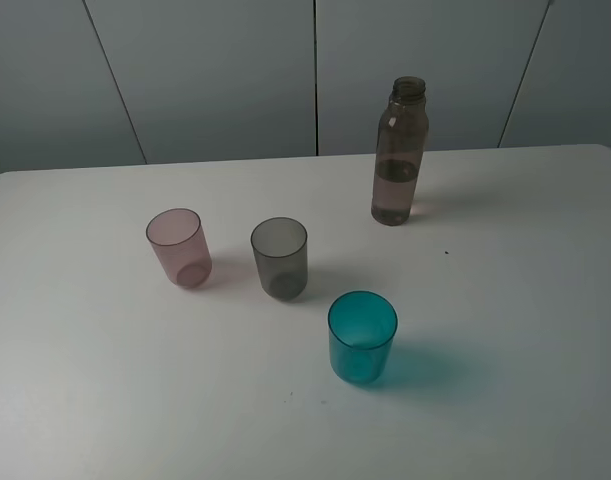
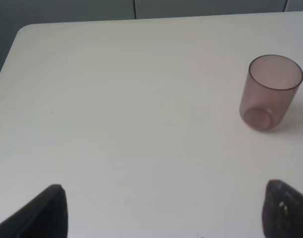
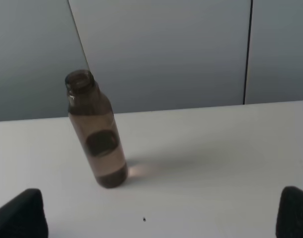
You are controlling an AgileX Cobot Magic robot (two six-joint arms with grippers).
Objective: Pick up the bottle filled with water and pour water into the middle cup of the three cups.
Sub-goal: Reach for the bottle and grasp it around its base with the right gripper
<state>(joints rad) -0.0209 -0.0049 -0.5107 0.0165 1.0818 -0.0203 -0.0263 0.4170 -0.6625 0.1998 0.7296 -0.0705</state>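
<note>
The smoky-brown bottle [image 1: 398, 152] stands upright and uncapped at the back right of the white table [image 1: 85, 400], partly filled with water. It also shows in the right wrist view [image 3: 96, 131]. The three cups stand in a slanted row: pink cup [image 1: 179, 247] on the left, smoky grey middle cup [image 1: 279, 257], teal-blue cup [image 1: 362, 337] nearest the front. The pink cup also shows in the left wrist view [image 2: 269, 92]. No arm shows in the exterior view. My left gripper [image 2: 163, 213] is open and empty, short of the pink cup. My right gripper [image 3: 161, 218] is open and empty, short of the bottle.
A grey panelled wall [image 1: 315, 70] runs behind the table's back edge. A small dark speck [image 1: 446, 252] lies on the table right of the bottle.
</note>
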